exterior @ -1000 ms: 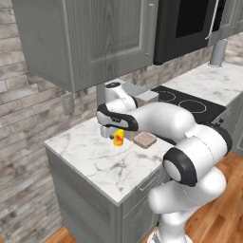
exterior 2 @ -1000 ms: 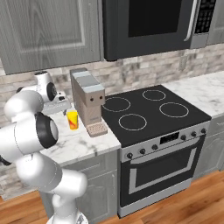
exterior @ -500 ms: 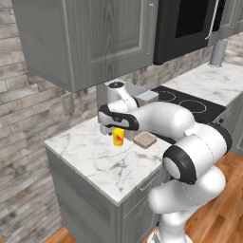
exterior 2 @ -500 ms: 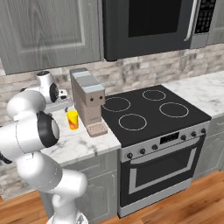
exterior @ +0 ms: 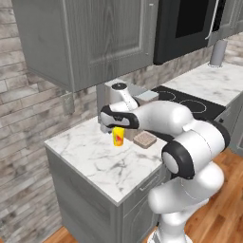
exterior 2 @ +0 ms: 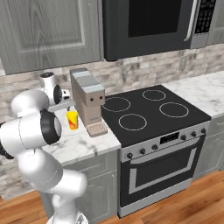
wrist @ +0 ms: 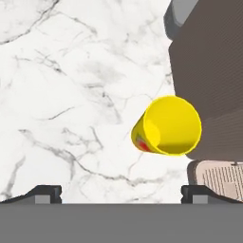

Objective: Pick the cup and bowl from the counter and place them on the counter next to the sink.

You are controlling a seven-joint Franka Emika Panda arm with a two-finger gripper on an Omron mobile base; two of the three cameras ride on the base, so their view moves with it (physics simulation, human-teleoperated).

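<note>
Off to one side of upright cup (wrist: 167, 126), open pincer (wrist: 121, 192), marble counter (wrist: 71, 95)

The counter (exterior: 102, 159) is a white marble worktop with grey veins, carried on grey panelled cabinet fronts and running up to a brick-patterned back wall. The small yellow cup (exterior: 117, 136) with a red mark stands upright on it, just beside the grey-brown coffee machine (exterior 2: 87, 101), whose ribbed drip tray (exterior: 144, 139) rests on the marble. A black cooktop (exterior 2: 153, 111) adjoins the marble slab.
</note>
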